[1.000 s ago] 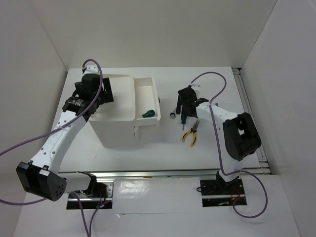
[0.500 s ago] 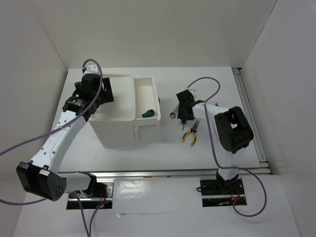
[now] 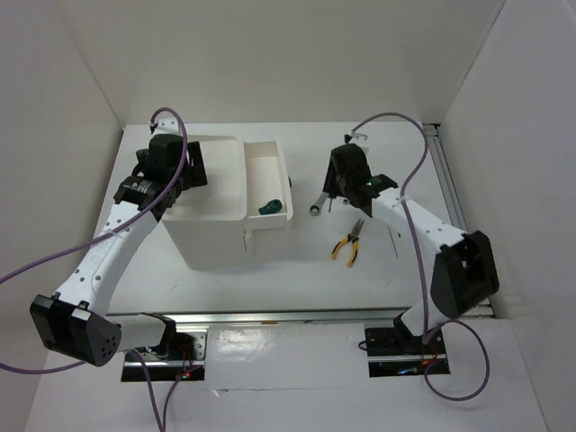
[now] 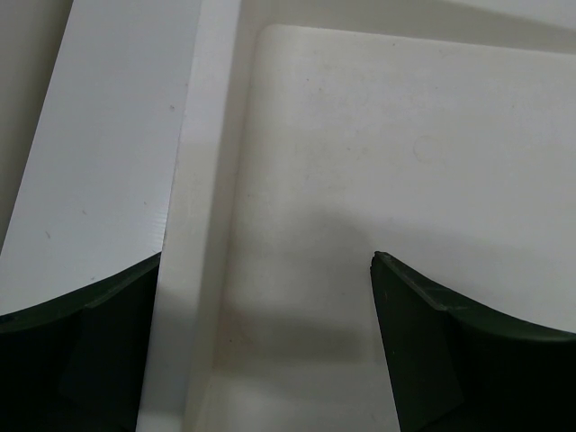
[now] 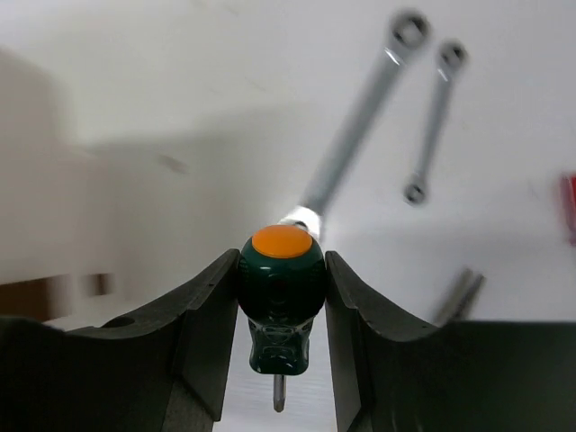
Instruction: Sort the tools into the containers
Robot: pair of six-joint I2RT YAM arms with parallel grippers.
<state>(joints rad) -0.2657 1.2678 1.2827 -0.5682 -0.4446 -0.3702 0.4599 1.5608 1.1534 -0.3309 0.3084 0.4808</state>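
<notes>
A bare white enclosure: plain white walls rise behind and on both sides of a flat white bench, with a metal rail running along its near edge where two white-and-black arms are bolted, each trailing a purple cable. The biggest thing on the bench is a white plastic box, standing left of centre. The left arm reaches over it, and the left gripper straddles the rim of the box's recessed top tray with its dark fingers spread wide apart and the box's wall between them. A shallow white drawer is slid out from the right side of the box, and a second green-handled screwdriver lies in its near end. To the right of the drawer, over open bench, the right gripper is clamped on a green-handled screwdriver, one finger pressed to each side of the handle, the orange end cap facing the wrist camera and the metal tip pointing away. A silver ratchet wrench lies on the bench just beside that gripper, between it and the drawer; from the wrist it shows as a blurred slanting bar. Yellow-handled pliers lie nearer the front edge, apart from the wrench, jaws pointing toward the back wall.
</notes>
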